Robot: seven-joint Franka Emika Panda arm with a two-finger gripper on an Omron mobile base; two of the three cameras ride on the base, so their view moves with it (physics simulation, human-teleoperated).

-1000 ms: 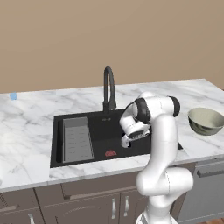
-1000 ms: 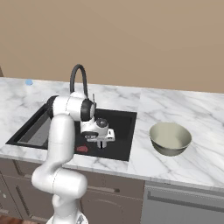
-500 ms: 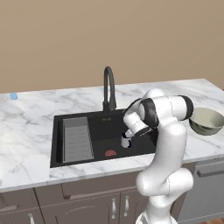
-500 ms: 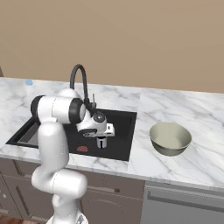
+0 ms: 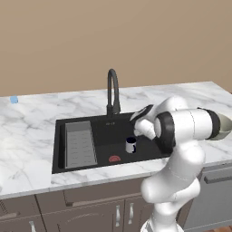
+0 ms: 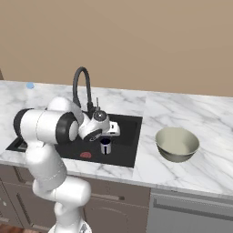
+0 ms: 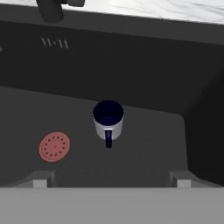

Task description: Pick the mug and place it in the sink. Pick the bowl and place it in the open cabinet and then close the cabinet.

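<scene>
The mug (image 7: 108,119) stands upright on the floor of the black sink (image 7: 144,78), its handle turned toward the hand camera and a red drain mark (image 7: 54,146) beside it. My gripper (image 7: 110,179) hangs open a little above it, its fingertips (image 7: 39,179) spread wide with nothing between them. From the base, the mug (image 5: 130,145) (image 6: 105,145) sits free just below the gripper (image 5: 136,130) (image 6: 109,134). The pale bowl (image 6: 177,143) rests on the marble counter right of the sink (image 6: 127,132); my arm half hides the bowl (image 5: 223,128). The cabinet is in view.
A black gooseneck faucet (image 5: 112,90) (image 6: 81,86) rises behind the sink (image 5: 104,136). A grey ribbed drain tray (image 5: 80,145) fills the basin's left part. A small blue thing (image 5: 14,99) lies far left on the counter. Drawer fronts (image 5: 99,195) and a grey appliance front (image 6: 182,214) run below.
The hand has risen off the mug, which stays standing in the sink. The arm's elbow has swung back, away from the bowl.
</scene>
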